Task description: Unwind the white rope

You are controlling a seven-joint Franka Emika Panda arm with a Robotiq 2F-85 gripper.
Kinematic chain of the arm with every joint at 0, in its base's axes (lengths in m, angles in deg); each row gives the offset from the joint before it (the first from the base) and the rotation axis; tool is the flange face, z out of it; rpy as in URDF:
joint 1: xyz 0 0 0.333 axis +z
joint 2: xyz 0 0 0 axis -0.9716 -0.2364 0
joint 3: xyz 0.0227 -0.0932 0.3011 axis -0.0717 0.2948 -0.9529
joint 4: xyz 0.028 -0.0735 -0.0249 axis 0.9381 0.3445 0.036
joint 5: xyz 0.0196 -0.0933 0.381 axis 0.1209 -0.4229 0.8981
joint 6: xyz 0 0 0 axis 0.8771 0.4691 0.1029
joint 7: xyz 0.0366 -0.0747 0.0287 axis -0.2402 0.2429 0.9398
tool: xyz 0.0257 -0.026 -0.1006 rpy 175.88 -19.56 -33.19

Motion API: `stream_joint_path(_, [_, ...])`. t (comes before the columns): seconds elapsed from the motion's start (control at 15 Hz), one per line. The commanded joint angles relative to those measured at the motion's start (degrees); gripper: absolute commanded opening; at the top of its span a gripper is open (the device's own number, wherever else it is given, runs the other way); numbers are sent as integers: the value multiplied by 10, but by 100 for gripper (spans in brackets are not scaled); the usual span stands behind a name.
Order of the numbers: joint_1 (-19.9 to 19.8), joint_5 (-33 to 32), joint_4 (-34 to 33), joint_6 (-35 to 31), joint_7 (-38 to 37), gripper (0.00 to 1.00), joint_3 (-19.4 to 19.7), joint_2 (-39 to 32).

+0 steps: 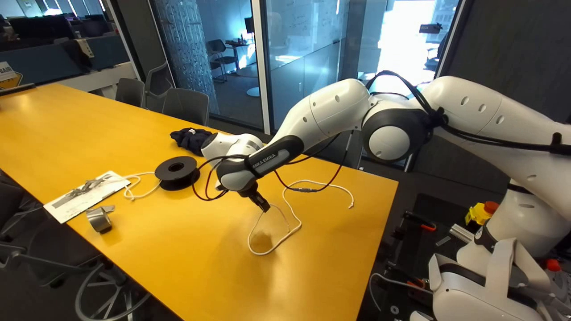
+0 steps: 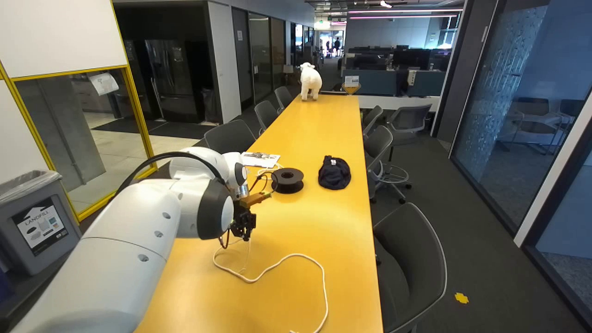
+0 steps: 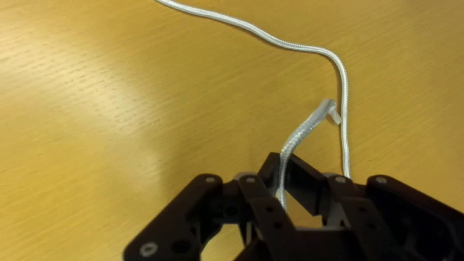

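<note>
White rope is mostly unwound afaict, spread in loose curves on the counter. It's pinched btwn the fingers near one end, so prob. just one loop's left to be opened.

Daylight burns out white behind glass wall; soft glare and a shadow smudge on yellow table; wrist view's foreground blurs.

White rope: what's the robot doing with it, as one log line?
Gripper: shut on rope, above table | Rope: short end hanging, rest curving onto table | Spool: apart from gripper
</note>
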Motion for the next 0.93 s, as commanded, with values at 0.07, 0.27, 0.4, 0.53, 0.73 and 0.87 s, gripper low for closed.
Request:
stream_joint_path(0.07, [0, -10, -94, 29, 57, 3, 18, -59])
stream_joint_path(0.27, [-2, -6, -118, 30, 74, 3, 26, -73])
stream_joint_path(0.4, [-1, -3, -133, 32, 81, 3, 28, -81])
stream_joint_path(0.53, [-1, 1, -144, 39, 83, 36, 30, -88])
stream_joint_path(0.73, [0, 5, -161, 53, 85, 51, 30, -97])
stream_joint_path(0.87, [-1, 9, -169, 65, 83, 66, 28, -102])
